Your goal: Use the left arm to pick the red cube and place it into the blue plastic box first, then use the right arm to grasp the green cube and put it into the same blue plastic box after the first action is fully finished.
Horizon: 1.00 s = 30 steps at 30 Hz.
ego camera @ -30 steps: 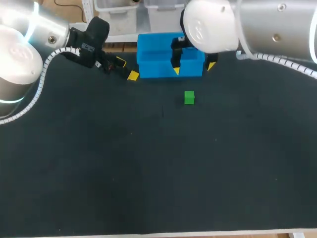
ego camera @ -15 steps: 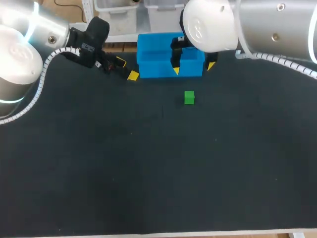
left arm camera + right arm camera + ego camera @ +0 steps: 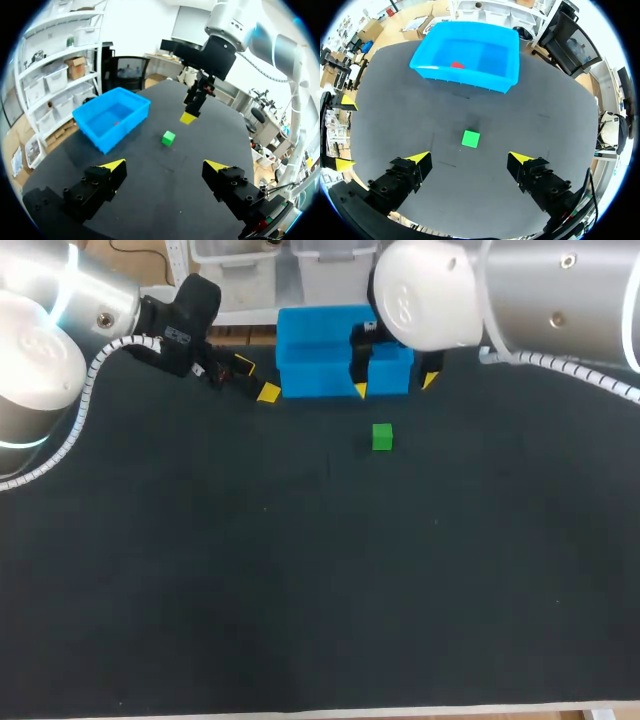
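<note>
Resting at the far edge of the table (image 3: 300, 590), the blue plastic box (image 3: 320, 378) holds the red cube (image 3: 456, 64). The left end effector (image 3: 165, 165) (far-left corner) and right end effector (image 3: 469, 158) both gape empty. The right is poised above the green cube (image 3: 382, 436), which is likely light and rigid: pinch opposite flat faces.

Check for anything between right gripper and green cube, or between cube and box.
Nothing visible: the green cube lies ahead of the open right gripper, and only bare table separates it from the box.
</note>
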Each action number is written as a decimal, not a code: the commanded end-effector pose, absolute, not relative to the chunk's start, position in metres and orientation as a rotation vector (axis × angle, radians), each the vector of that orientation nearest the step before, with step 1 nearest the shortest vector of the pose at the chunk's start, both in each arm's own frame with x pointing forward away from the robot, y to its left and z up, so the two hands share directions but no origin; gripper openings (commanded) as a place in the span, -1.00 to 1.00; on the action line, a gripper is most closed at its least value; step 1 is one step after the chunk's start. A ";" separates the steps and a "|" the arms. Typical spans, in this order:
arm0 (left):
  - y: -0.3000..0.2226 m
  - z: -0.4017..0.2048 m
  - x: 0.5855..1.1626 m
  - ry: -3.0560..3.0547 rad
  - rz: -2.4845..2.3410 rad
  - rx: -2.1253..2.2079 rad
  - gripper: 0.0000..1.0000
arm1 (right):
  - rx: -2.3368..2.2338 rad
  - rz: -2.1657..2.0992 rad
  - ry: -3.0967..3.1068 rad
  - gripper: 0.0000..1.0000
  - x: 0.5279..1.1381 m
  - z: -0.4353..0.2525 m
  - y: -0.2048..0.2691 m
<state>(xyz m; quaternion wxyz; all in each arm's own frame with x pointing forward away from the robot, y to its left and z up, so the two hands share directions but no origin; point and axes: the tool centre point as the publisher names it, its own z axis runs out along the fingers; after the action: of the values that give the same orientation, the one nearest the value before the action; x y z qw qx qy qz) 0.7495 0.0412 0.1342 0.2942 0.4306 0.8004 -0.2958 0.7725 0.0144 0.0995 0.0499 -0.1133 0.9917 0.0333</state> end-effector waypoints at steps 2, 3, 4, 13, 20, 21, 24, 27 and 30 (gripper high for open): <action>0.042 0.133 0.750 2.124 -0.791 1.148 1.00 | -0.325 0.086 3.038 1.00 0.778 0.094 0.017; 0.042 0.133 0.750 2.124 -0.791 1.148 1.00 | -0.320 0.078 3.042 1.00 0.778 0.093 0.017; 0.042 0.133 0.750 2.124 -0.791 1.148 1.00 | -0.320 0.080 3.042 1.00 0.778 0.093 0.017; 0.042 0.133 0.750 2.124 -0.791 1.148 1.00 | -0.213 0.049 3.066 1.00 0.775 0.078 0.020; 0.042 0.133 0.750 2.124 -0.791 1.148 1.00 | -0.202 0.082 3.055 1.00 0.772 0.065 0.026; 0.042 0.133 0.750 2.124 -0.791 1.148 1.00 | -0.205 0.087 3.050 1.00 0.771 0.063 0.026; 0.042 0.133 0.750 2.124 -0.791 1.148 1.00 | -0.219 0.091 3.049 1.00 0.769 0.055 0.028; 0.042 0.133 0.750 2.124 -0.791 1.148 1.00 | -0.231 0.077 3.048 1.00 0.768 0.049 0.028; 0.042 0.133 0.750 2.124 -0.791 1.148 1.00 | -0.233 0.072 3.038 1.00 0.767 0.044 0.026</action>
<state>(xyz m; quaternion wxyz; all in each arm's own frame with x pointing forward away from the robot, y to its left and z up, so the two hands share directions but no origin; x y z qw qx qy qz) 0.7496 0.0412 0.1343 0.2942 0.4305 0.8004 -0.2957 0.7717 0.0288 0.0493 0.0397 -0.0781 0.9959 0.0248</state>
